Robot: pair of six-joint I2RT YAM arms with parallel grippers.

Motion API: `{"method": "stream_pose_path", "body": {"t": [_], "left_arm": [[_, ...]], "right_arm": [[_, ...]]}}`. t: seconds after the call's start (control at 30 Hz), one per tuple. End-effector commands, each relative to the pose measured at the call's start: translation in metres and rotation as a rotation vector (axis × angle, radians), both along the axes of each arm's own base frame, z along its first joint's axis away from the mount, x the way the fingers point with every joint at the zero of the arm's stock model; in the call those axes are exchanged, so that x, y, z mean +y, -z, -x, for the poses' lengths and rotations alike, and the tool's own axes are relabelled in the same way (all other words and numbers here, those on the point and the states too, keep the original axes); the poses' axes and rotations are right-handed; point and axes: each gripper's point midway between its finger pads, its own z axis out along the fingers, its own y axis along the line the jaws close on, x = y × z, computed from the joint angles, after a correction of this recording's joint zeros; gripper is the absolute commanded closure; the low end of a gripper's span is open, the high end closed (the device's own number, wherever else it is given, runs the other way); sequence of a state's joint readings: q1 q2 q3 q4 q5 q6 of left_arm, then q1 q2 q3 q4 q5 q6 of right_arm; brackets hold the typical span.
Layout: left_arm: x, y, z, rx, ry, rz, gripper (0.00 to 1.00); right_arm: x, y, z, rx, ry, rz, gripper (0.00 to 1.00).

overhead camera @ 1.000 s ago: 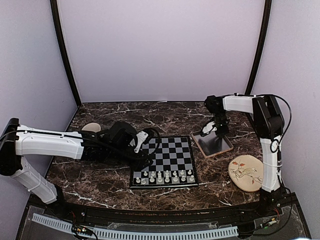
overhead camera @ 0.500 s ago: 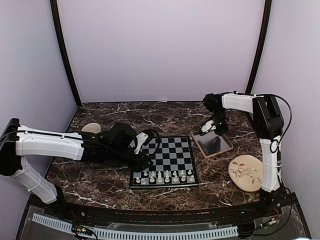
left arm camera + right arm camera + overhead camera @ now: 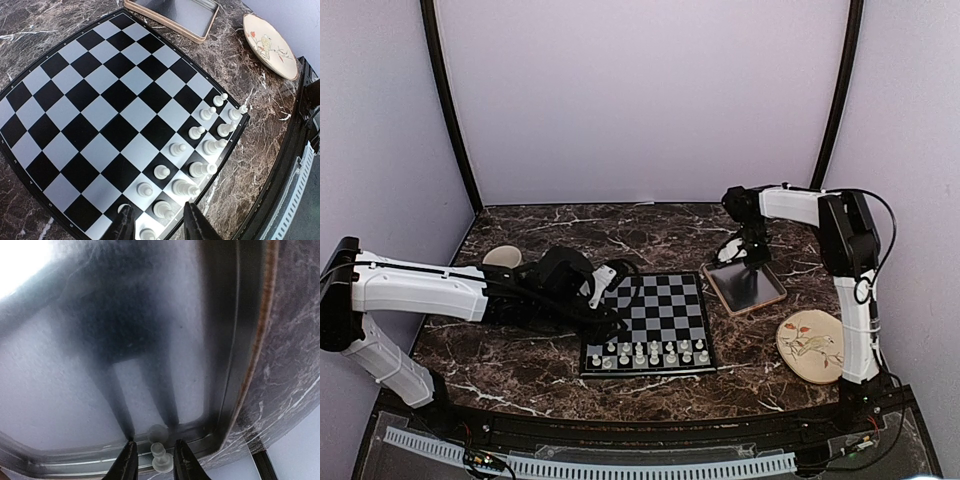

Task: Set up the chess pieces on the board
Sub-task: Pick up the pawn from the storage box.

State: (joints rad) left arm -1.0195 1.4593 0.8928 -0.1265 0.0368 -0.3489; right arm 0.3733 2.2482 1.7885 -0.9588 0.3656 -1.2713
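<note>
At the far right of the bench [image 3: 540, 372], the right hand [image 3: 155, 446] is pointing down into the grey-brown tray [image 3: 235, 340], close to one of its corners on the far side. Its two fingers are standing a little apart with one tiny white pawn [image 3: 161, 459] between them. The pawn is sitting against the tray's raised rim, closer to one finger than the other. I cannot tell whether the fingers are pressing on it. Fingers and pawn are casting dark, blurred reflections across the tray's shiny floor.

The left hand [image 3: 157, 215] is hanging low over the near-left corner of the board [image 3: 100, 100]. Its fingers are apart and gripping nothing, and a couple of the pieces are showing in the gap between them. The left arm is stretching in flat from the left side of the bench.

The chess pieces [image 3: 176, 148] are standing upright in two rows on the two ranks along the board's near edge, the smaller pawns in the row farther from the arm bases. The board is lying flat in the middle of the bench. The tray is lying just beyond its far-right corner, not touching it. A round cream plate [image 3: 812, 345] with a bird drawing is resting to the right of the board, nearer the right arm's base.
</note>
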Motion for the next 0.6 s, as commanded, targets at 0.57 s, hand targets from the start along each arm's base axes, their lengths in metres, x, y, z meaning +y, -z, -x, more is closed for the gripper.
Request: {"method": "stream_pose_path", "body": {"t": [0.57], "left_arm": [[0.001,-0.002,0.005,-0.007,0.005,0.028,0.65]], "right_arm": [[-0.018,0.023,-0.007,0.05,0.064,0.112,0.79]]}}
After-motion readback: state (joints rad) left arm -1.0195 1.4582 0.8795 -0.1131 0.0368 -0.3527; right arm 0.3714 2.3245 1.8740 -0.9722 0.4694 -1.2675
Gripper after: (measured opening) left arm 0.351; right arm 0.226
